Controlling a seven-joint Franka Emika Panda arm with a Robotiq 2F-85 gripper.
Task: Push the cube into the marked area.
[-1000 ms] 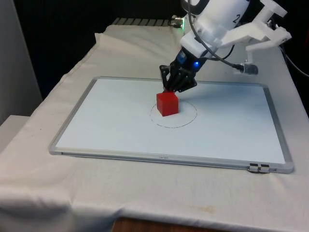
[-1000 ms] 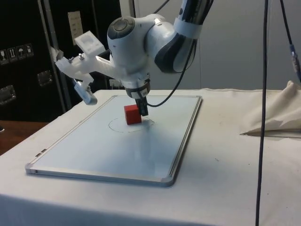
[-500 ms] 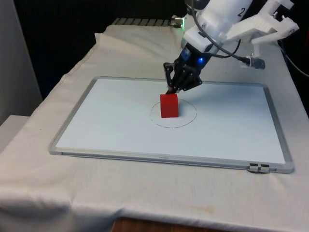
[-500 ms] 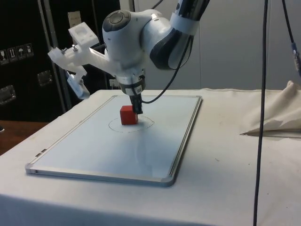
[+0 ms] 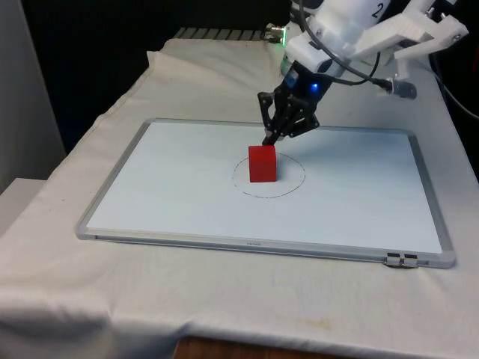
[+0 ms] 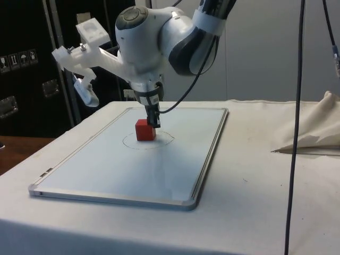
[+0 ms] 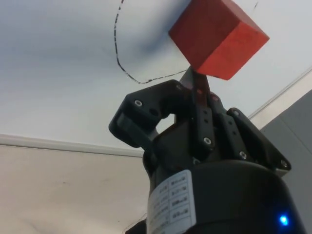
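A: Where do you see the cube?

B: Inside the drawn circle on the whiteboard.

A: And the gripper?

B: Jaws closed together, empty, forming one blunt pusher just behind the cube.

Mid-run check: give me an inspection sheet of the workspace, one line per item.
Surface: whiteboard lying flat on the white cloth.
Job's things: red cube inside the drawn circle, toward its edge on the front view's left.
Clutter: folded cloth beside the board in the side view.
Grippers: gripper shut, tips just behind the cube.
Cables: black cables hanging in the side view.
Surroundings: dark cabinets.
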